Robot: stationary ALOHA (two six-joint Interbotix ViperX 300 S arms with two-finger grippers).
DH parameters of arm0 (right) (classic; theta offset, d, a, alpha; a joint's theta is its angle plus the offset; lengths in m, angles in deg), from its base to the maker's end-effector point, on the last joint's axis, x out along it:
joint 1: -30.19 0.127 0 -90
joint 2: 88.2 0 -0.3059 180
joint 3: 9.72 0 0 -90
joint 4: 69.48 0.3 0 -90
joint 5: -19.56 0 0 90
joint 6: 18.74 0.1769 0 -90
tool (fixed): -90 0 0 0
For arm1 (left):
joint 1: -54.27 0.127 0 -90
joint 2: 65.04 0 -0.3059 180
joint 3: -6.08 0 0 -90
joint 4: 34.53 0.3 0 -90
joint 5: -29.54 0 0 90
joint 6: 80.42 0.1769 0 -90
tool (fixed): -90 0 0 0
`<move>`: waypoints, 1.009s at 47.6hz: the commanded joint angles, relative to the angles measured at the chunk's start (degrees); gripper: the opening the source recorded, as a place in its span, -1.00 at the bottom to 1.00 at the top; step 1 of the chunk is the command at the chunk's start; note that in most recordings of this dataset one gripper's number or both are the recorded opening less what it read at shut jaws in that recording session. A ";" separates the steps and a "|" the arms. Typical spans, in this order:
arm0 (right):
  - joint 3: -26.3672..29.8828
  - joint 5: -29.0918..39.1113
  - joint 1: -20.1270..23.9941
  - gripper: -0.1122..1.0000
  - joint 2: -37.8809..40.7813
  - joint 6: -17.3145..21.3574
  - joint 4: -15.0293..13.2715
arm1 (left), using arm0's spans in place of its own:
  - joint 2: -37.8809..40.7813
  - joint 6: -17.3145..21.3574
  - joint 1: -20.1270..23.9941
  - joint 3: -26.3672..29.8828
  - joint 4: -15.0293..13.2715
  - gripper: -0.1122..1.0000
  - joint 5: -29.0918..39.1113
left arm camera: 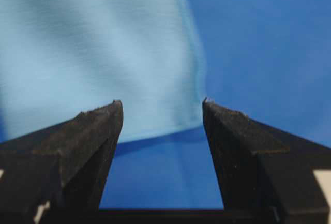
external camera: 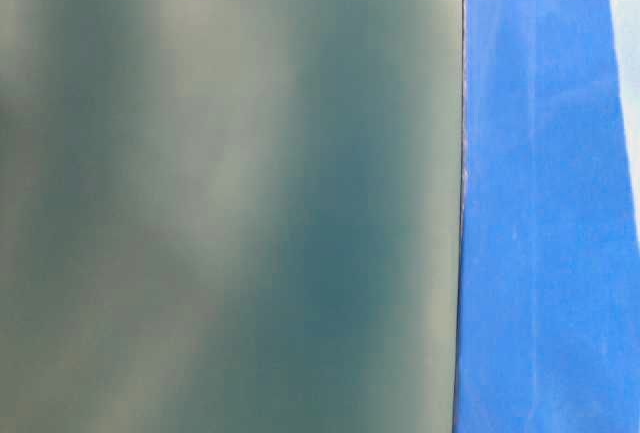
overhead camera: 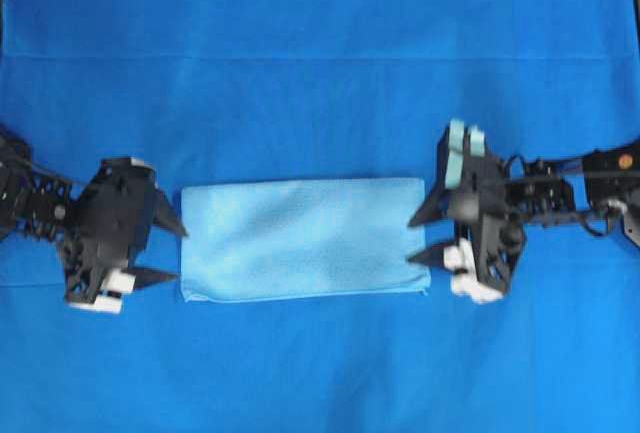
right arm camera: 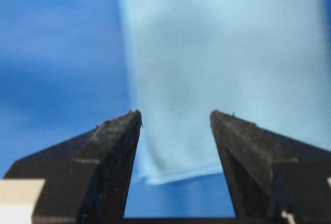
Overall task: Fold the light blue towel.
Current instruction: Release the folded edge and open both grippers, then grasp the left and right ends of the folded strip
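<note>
Light blue towel (overhead camera: 303, 238) lies flat on the desk, on the deep blue table covering (overhead camera: 320, 43), near the middle of the overhead view. It forms a long rectangle, long side running left to right, with a doubled edge visible along its near side, so it reads as folded in half. Surface mostly smooth, with faint shallow ripples.

Left claw (overhead camera: 172, 250) sits just off the towel's left short end, tips pointing at it. Jaws spread apart, nothing between them. In the left wrist view the towel (left arm camera: 93, 48) fills the upper left, its stitched hem running down to a corner close to the right-hand fingertip (left arm camera: 207, 105); whether that tip touches the hem cannot be told. The towel's edge shows in the gap between the two fingers, with blue covering below.

Right claw (overhead camera: 420, 238) sits at the towel's right short end, tips at or slightly over its edge in the overhead view. Jaws wide apart, holding nothing. In the right wrist view the towel (right arm camera: 222, 58) stretches away ahead, its end edge lying across the gap between the fingers (right arm camera: 116, 136).

Table-level view is blurred: a grey-green surface and a strip of blue covering (external camera: 540, 213) at right; a bit of the towel shows at the far right edge.
</note>
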State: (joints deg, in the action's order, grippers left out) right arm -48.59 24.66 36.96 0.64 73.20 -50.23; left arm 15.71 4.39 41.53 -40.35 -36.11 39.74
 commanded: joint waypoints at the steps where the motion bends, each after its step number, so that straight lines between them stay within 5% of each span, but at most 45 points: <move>1: 0.35 -0.62 -2.55 0.28 -1.14 -0.18 -1.23 | -0.79 0.00 2.99 0.44 0.09 0.29 -0.18; 14: -0.09 -0.79 -9.93 0.28 0.44 -0.18 -5.27 | 0.88 0.18 11.51 -0.44 0.26 0.29 -2.37; 33: -1.05 -5.01 -12.66 0.28 10.37 -0.26 -5.27 | 12.48 2.46 12.22 -2.64 0.26 0.29 -13.10; 48: -2.81 -8.26 -14.15 0.27 13.54 -0.18 -5.01 | 17.14 2.55 13.89 -2.72 0.26 0.16 -13.62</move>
State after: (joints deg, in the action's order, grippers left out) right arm -51.49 16.66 23.08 14.35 72.84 -55.42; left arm 32.85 7.03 55.15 -43.51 -36.02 26.20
